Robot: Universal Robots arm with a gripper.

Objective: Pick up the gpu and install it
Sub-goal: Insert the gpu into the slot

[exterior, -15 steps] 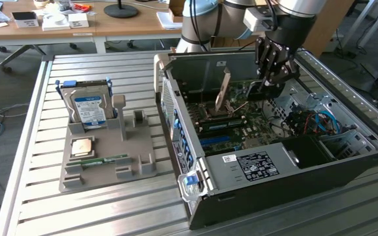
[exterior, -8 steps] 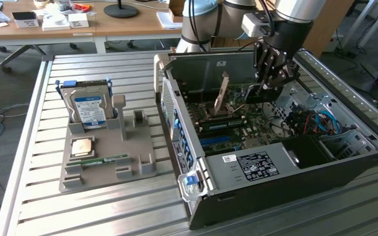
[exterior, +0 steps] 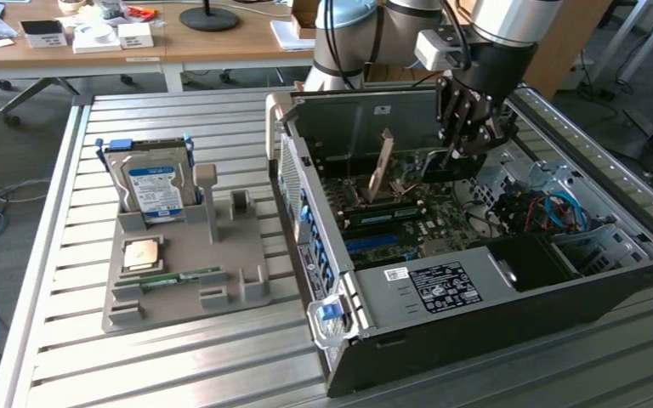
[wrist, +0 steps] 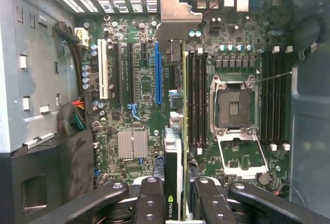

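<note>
I have the gripper [exterior: 471, 146] down inside the open computer case [exterior: 599, 280], its fingers [wrist: 149, 201] clamped on the gpu [wrist: 175, 167], one on each face. The card hangs edge-on beneath the tool and runs straight out ahead of it. The silver end bracket [wrist: 175, 12] is at the far end from the fingers, still short of the slotted back wall of the case. Under the gripper lies the motherboard [wrist: 139, 105]; the card's edge lines up just beside the long blue slot [wrist: 158, 74], with the empty processor socket [wrist: 234, 108] off to the other side. I cannot tell whether the card touches the board. Well away from the tool, outside the case, the hard drive [exterior: 150, 189] stands in a grey holder [exterior: 190, 297].
</note>
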